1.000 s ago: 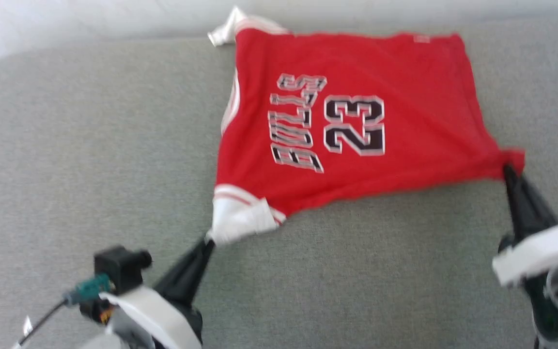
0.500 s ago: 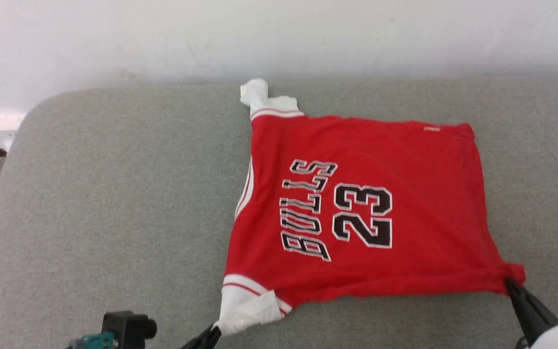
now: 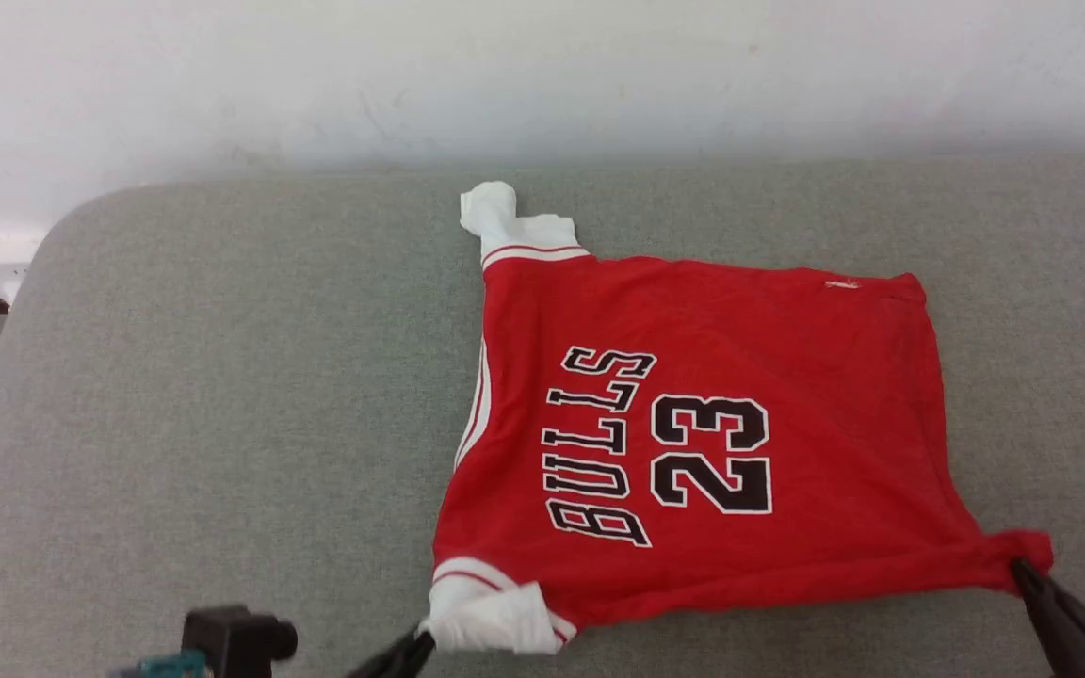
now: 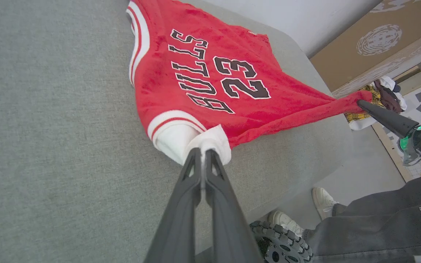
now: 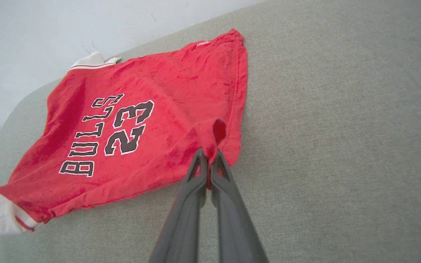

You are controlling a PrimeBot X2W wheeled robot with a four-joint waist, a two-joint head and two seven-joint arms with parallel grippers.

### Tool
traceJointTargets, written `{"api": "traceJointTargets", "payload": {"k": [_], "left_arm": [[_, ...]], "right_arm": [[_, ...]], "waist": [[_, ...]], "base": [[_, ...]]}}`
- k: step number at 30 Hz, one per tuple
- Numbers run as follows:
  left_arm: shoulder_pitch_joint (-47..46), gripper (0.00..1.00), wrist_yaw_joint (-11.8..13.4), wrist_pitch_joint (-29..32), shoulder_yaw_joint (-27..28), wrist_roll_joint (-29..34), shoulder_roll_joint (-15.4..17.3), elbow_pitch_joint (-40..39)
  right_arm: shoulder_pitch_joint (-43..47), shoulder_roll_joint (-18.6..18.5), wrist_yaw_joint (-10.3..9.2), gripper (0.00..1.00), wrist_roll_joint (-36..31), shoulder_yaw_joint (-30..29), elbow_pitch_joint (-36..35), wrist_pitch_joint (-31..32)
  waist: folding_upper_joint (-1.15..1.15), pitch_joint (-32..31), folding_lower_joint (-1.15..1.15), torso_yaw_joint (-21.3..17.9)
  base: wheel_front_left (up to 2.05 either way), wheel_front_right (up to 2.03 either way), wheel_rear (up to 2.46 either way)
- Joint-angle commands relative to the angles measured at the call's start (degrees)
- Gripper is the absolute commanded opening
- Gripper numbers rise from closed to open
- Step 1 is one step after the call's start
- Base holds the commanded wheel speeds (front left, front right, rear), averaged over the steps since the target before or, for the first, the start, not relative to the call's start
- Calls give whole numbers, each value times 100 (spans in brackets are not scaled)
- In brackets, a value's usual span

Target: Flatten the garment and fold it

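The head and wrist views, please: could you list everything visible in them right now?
garment: one, red with white sleeves and black lettering, spread on the cushion.
cushion: one, grey, beneath the garment.
wall: one, white, behind the cushion.
cardboard panel: one, brown, beyond the cushion's end.
clothes heap: one, yellow and dark, beside the panel.
person: one, dark trousers and white shoes, beside the cushion.
treaded wheel: one, black, near the shoes.
left gripper: one, dark, shut on the white near sleeve.
right gripper: one, dark, shut on a red hem corner.
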Motion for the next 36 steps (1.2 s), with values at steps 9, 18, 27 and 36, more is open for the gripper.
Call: {"api": "traceJointTargets", "payload": {"k": [9, 18, 27, 36], "left_arm": [[-1288, 0, -396, 128, 269, 579, -18, 366], [-2458, 0, -800, 55, 488, 1005, -303, 1005], [-3202, 0, -1237, -86, 321, 1282, -876, 2166], [-3453, 0, -1568, 344, -96, 1318, -1152, 3209]], "right_arm": [[-1270, -274, -4, 0, -337, 178, 209, -204], [-2636, -587, -4, 0, -694, 382, 835, -358], [-3328, -710, -4, 0, -887, 649, 1801, -439], [-3395, -856, -4, 0, -911, 839, 2328, -94]], "waist": [[0, 786, 0, -144], [0, 1529, 0, -198], [0, 1940, 0, -147], [0, 2030, 0, -179]], "base": [[0, 0, 0], [0, 0, 0], [0, 0, 0], [0, 0, 0]]}}
